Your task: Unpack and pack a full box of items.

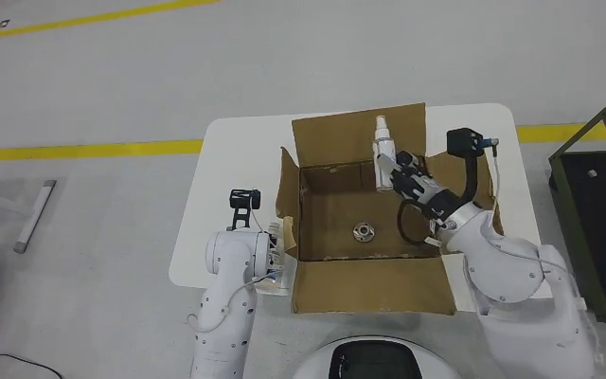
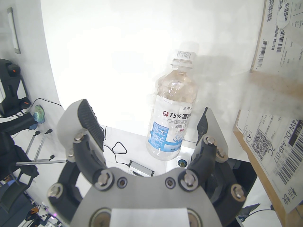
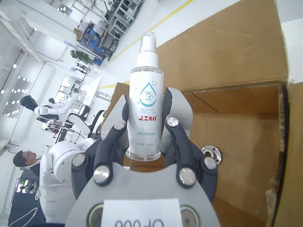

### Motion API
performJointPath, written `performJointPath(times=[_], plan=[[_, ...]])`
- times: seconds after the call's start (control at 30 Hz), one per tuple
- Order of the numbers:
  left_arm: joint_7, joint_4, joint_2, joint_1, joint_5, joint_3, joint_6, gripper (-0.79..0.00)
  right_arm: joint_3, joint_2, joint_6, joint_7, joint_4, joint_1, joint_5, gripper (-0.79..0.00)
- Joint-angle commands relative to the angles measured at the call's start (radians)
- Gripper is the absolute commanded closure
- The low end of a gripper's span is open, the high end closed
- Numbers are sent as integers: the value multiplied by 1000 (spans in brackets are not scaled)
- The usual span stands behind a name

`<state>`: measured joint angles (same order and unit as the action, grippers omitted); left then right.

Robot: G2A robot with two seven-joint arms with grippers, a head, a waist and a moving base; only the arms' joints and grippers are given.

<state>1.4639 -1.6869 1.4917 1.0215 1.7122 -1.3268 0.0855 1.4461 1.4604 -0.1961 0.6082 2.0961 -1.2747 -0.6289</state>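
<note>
An open cardboard box (image 1: 369, 284) stands in the middle of the white table (image 1: 237, 171). Above its far right corner, my right gripper (image 1: 402, 172) (image 3: 146, 96) is shut on a white alcohol spray bottle (image 1: 383, 147) (image 3: 146, 76), nozzle pointing away from the arm. On the box floor lies a small round metal part (image 1: 363, 230) (image 3: 211, 153). To the left of the box, a clear bottle with a blue and white label (image 2: 172, 109) lies on the table. My left gripper (image 2: 144, 108) (image 1: 277, 239) stands open over the bottle's bottom end, which lies close to one finger (image 2: 206, 128).
The box's four flaps are folded outward; its labelled outer wall (image 2: 279, 48) rises close beside the clear bottle. A dark rack (image 1: 578, 180) stands off the table's right end. The table's far left corner is bare white surface.
</note>
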Motion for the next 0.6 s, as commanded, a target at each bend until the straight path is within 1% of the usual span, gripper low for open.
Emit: performJointPath(times=[0.0,0.2,0.5,0.57], plan=[[0,0,0,0,0,0,0,-785,30,-2,16,-33,28,-32,39,0],[0,0,0,0,0,0,0,-785,160,-11,51,-98,136,-156,135,0],[0,0,0,0,0,0,0,-785,382,-26,58,-113,249,-336,172,0],[0,0,0,0,0,0,0,-785,427,-28,64,-114,254,-378,181,0]])
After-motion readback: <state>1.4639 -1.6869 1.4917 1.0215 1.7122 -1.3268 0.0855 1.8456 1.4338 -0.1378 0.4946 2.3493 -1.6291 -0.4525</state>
